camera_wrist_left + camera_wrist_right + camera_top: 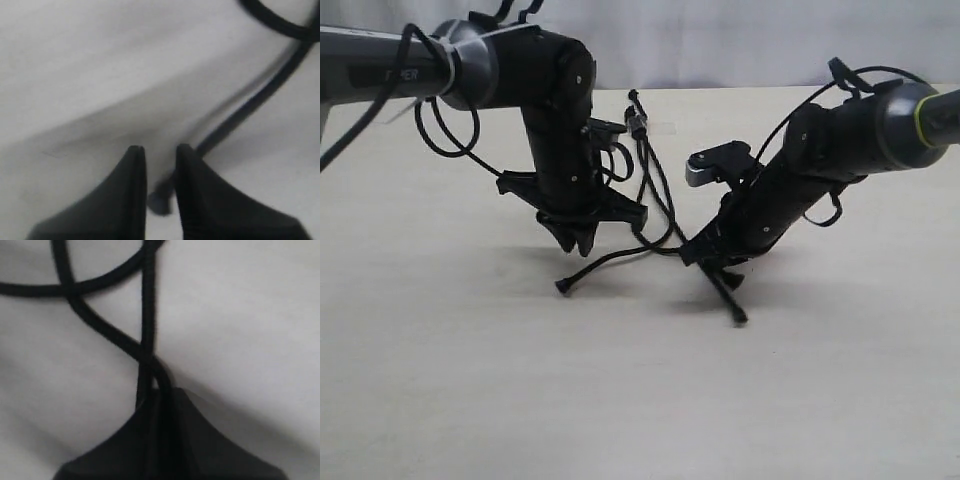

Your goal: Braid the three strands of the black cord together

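The black cord's clamped end [638, 122] lies at the far middle of the table, and its strands run toward me and cross near the centre. My right gripper [705, 258] [159, 390] is shut on two strands [145, 330]; a knobby tip [740, 318] pokes out below its fingers. The third strand [600, 265] [250, 107] trails left across the table to its own tip [562, 288] [159, 200]. My left gripper [578, 243] [160, 149] hovers just above that strand, open by a narrow gap. In the left wrist view the tip shows blurred between the fingers, not held.
The pale tabletop [470, 380] stretches wide to the left, right and front. Glossy cables [450, 130] loop off both arms. A grey-tipped bracket [712, 165] juts from the right wrist above the cord.
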